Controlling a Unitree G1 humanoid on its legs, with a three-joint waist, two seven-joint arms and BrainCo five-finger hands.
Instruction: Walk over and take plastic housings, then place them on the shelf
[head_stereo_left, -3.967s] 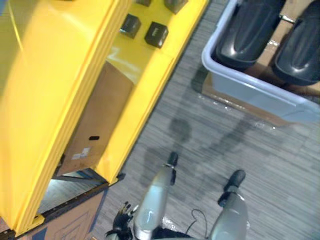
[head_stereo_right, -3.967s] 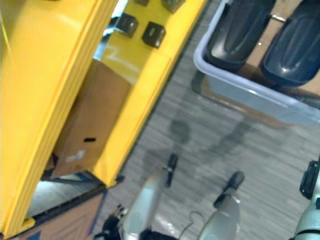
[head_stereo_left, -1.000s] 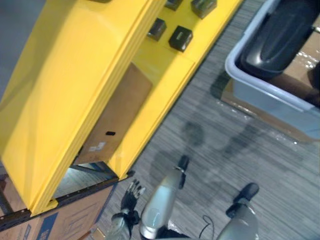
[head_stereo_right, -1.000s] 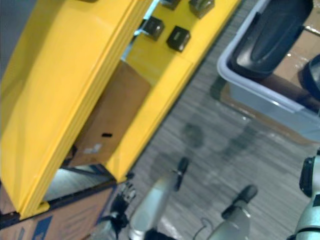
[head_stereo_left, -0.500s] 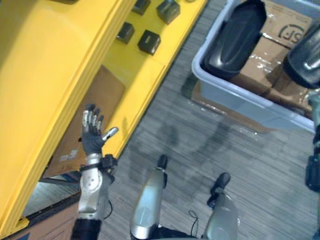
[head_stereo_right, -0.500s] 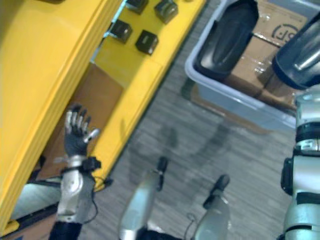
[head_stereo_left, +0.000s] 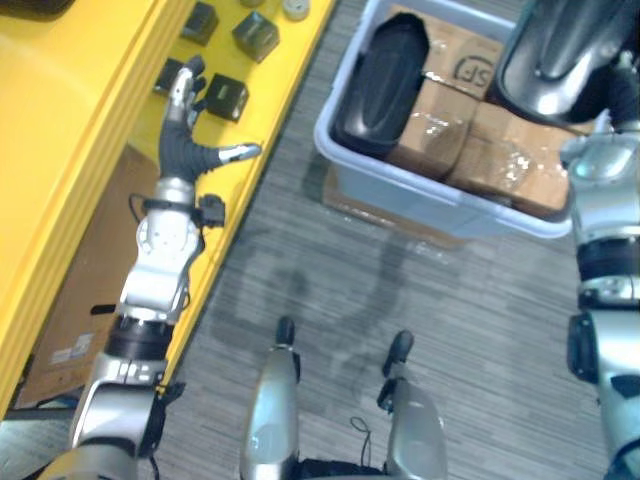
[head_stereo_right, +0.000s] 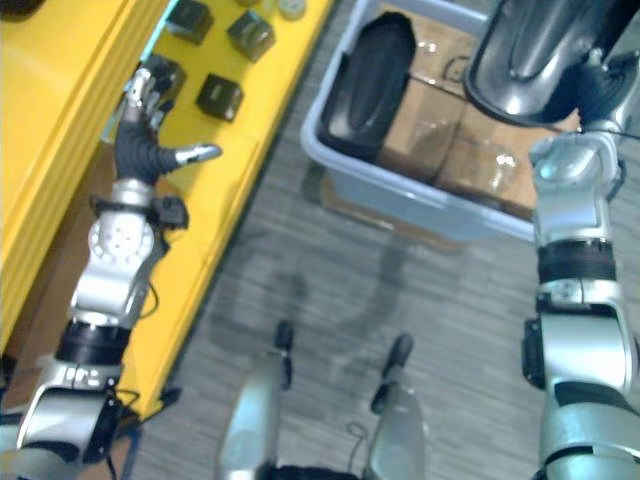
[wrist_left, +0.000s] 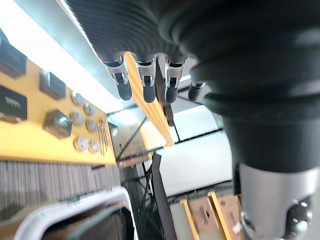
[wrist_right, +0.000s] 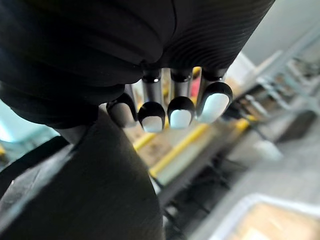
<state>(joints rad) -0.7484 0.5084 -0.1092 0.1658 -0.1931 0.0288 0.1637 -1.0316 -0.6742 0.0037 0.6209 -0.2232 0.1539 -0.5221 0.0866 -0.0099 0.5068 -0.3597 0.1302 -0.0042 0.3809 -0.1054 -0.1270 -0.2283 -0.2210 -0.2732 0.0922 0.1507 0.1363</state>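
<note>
You'll find the housing (head_stereo_left: 555, 55) at 1 o'clock stiff, light and glossy-slick, so grip the rim: R hand (head_stereo_right: 598, 92) prob. curled on it, L hand (head_stereo_left: 188, 140) spread, empty, over shelf (head_stereo_left: 70, 120).

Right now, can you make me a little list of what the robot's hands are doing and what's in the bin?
Left hand: open, raised over the yellow shelf
Right hand: curled on the lifted housing, up by the bin
Bin: second housing, resting on cardboard boxes
Shelf: small black blocks
</note>
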